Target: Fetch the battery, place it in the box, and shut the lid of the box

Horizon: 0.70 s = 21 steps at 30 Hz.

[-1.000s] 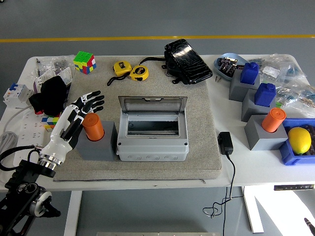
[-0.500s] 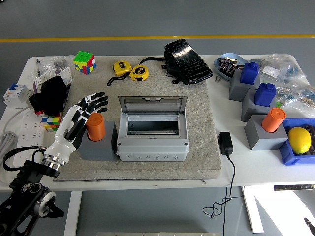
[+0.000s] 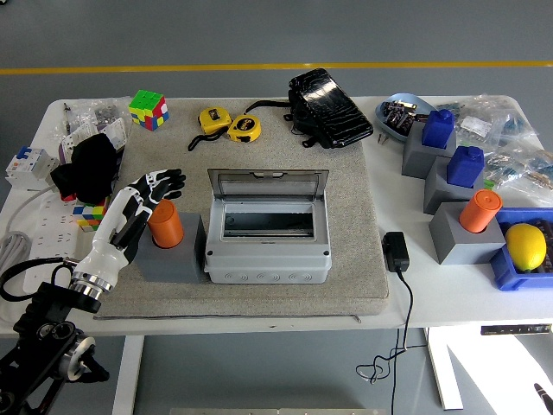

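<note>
The battery [image 3: 164, 224] is a stubby orange cylinder standing upright in a grey block holder [image 3: 169, 257] on the left part of the grey mat [image 3: 354, 216]. The robot's left hand [image 3: 131, 210] is right beside it on its left side, fingers [image 3: 164, 180] spread wide and reaching past its top; I can't tell whether the palm touches it, and nothing is gripped. Just to the right of the holder sits the grey box [image 3: 268, 229], its lid [image 3: 268, 181] tipped up at the back and the inside open.

Left of the hand lie a black cloth lump [image 3: 89, 166], a Rubik's cube [image 3: 148, 109] farther back, and a white power strip [image 3: 43, 229] near the edge. Behind the box are two yellow tape measures [image 3: 228, 124] and a black pouch [image 3: 328, 108]. Off to the right stand more grey blocks with blue caps [image 3: 438, 127], a second orange cylinder [image 3: 480, 211], a black adapter [image 3: 396, 252] with its cable hanging over the edge, and a lemon [image 3: 526, 245] in a blue tray [image 3: 510, 275].

It all sits on a white table [image 3: 449, 303] over a grey floor with a yellow line [image 3: 259, 67].
</note>
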Motion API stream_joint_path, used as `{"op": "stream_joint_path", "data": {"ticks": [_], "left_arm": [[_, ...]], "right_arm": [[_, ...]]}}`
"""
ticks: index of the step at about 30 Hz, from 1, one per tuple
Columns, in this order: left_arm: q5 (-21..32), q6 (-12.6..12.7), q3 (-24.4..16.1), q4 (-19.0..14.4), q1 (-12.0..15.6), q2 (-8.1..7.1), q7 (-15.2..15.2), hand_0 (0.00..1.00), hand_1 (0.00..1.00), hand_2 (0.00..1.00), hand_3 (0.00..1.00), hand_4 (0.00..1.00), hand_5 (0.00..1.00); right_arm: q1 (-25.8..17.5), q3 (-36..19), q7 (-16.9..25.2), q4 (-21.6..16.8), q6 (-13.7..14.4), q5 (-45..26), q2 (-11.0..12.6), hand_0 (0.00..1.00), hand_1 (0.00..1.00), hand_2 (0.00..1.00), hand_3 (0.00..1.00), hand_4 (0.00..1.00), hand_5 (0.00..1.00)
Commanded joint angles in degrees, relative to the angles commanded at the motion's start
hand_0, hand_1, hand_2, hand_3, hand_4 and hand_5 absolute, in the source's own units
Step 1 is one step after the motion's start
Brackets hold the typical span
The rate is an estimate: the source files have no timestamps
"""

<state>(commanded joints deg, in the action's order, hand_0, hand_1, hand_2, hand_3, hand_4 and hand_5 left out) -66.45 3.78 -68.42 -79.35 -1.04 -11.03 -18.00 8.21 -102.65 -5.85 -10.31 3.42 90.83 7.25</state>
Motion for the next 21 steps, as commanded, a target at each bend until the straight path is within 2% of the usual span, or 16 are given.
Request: {"op": "stream_joint_path", "data": {"ticks": [11, 12, 21], "left_arm": [[-0.35, 0.89, 0.73, -0.26, 0.11, -0.38, 0.04, 0.683, 0.715, 0.7, 0.691, 0.998, 0.813], [-0.33, 0.94, 0.76, -0.3, 0.12, -0.4, 0.02, 0.58, 0.669, 0.676, 0.69, 0.998, 0.811], [-0.79, 1.3, 1.13, 0.0, -0.12, -0.38, -0.13, 0.604, 0.669, 0.673, 0.682, 0.998, 0.81]], "right_arm": [[-0.17, 0.03, -0.08, 0.0, 0.02, 0.09, 0.18, 0.876, 0.822, 0.795, 0.847, 0.998, 0.998], [-0.17, 0.03, -0.07, 0.0, 0.03, 0.09, 0.18, 0.876, 0.822, 0.796, 0.848, 0.998, 0.998], [0.0, 0.11, -0.07, 0.0, 0.04, -0.14, 0.15, 0.876, 0.822, 0.796, 0.847, 0.998, 0.998]]}}
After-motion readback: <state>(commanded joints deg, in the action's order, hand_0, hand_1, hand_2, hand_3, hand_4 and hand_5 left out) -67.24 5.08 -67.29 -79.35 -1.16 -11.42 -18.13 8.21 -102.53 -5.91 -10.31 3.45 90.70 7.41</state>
